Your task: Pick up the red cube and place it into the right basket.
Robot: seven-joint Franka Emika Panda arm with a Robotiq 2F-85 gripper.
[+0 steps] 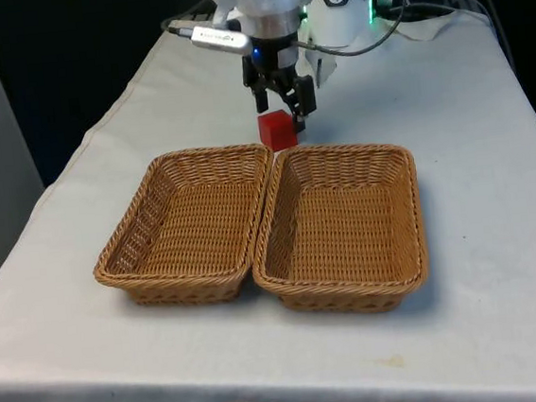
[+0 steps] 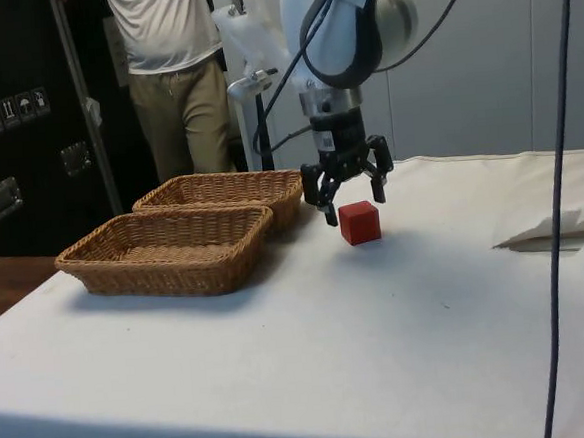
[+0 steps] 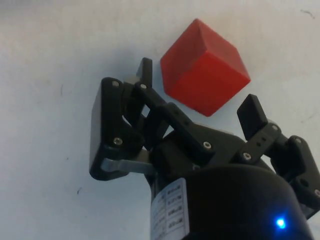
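The red cube rests on the white cloth just behind the gap between the two wicker baskets. My gripper hangs open just above it, a finger on either side of the cube's top, with nothing held. The basket on the front view's right and the one on its left stand side by side, touching, both with nothing inside. In the side view the two baskets lie to the left of the cube.
A person stands behind the table in the side view. Cables and a green-lit device lie at the far end. A folded ridge of cloth rises at the side view's right. Bare cloth surrounds the baskets.
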